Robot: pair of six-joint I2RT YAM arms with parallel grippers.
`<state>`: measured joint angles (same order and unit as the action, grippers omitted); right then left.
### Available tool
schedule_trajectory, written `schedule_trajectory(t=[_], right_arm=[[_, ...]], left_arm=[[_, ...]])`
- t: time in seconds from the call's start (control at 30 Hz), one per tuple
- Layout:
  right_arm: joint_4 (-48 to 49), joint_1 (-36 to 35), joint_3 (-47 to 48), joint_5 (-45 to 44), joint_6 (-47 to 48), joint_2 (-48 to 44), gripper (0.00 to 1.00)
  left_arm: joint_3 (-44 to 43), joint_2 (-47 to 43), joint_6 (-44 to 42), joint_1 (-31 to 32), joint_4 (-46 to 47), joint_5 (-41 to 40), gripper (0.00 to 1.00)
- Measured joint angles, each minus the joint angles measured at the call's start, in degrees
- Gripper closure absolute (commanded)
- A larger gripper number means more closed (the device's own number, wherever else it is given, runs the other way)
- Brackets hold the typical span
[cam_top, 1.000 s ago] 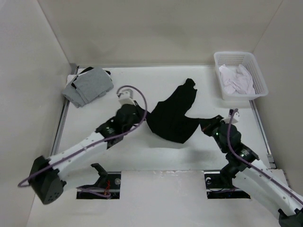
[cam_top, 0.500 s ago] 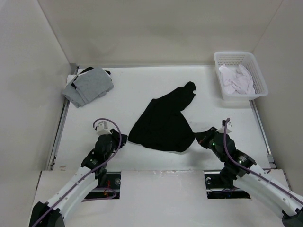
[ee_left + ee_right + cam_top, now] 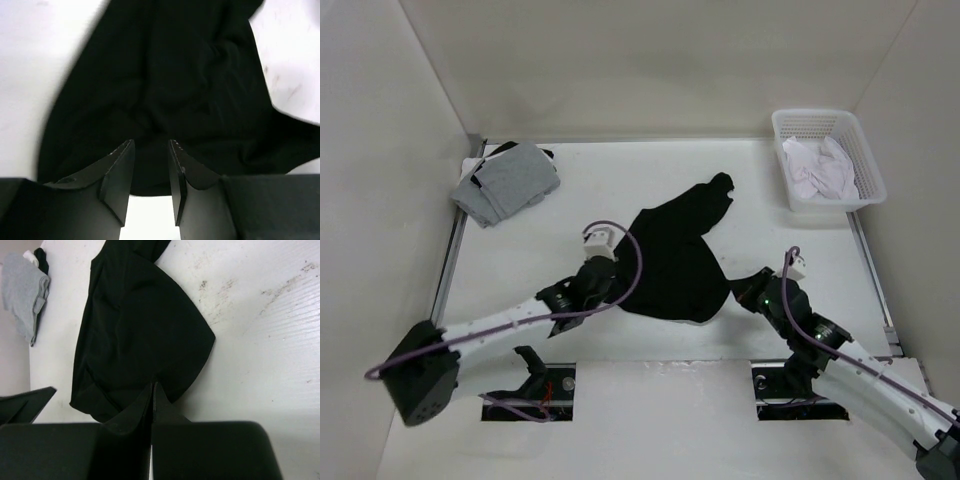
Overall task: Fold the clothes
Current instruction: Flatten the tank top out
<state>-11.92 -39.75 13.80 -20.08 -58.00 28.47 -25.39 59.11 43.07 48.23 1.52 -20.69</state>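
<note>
Spreading out, not yet folding, the plain black sleeveless top of soft thin fabric (image 3: pixel 675 255).
Pinching its edge between the closed fingers of the right gripper (image 3: pixel 152 390); hovering the left gripper (image 3: pixel 150 150), fingers parted, over the limp, creased hem just ahead of them. Next, probably needing a grip there and an outward pull.

Top (image 3: pixel 675 255) lies mid-table (image 3: pixel 570 215), left gripper (image 3: pixel 151 145) at its near left edge, right gripper (image 3: pixel 152 386) at its near right corner. Folded clothes (image 3: pixel 508 180) far left; basket (image 3: pixel 860 150) far right, laundry (image 3: pixel 820 168) inside it.
</note>
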Motion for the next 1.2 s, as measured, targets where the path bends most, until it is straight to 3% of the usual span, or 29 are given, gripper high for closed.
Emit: schedule_trajectory(t=[0.13,0.23,0.43,0.7,0.8,1.0,1.2], right_arm=[[2.1,0.4,-0.5,0.9,0.3,0.6,1.00],[3.9,0.7,-0.6,1.6,0.5,0.9,1.00],[6.2,0.7,-1.7,2.6,0.7,1.2,1.00],[6.4,0.8,-2.5,3.5,0.8,1.2,1.00],[6.5,1.1,-2.5,3.8,0.8,1.2,1.00],[6.5,1.4,-2.5,4.1,0.8,1.2,1.00],[6.5,4.0,-2.5,4.3,1.3,1.2,1.00]], left_arm=[[-7.6,14.1,-2.6,3.8,1.7,-2.8,0.69],[-8.9,19.6,-3.3,3.7,1.8,-6.0,0.69],[-8.9,22.3,-4.4,3.7,1.2,-11.5,0.71],[-8.9,26.1,-4.9,2.3,2.2,-12.9,0.72],[-8.9,27.5,-5.0,1.5,3.0,-12.3,0.83],[-7.7,24.0,-4.7,2.0,3.2,-12.0,0.95],[-3.1,4.7,-1.7,4.7,-1.6,-12.1,0.98]])
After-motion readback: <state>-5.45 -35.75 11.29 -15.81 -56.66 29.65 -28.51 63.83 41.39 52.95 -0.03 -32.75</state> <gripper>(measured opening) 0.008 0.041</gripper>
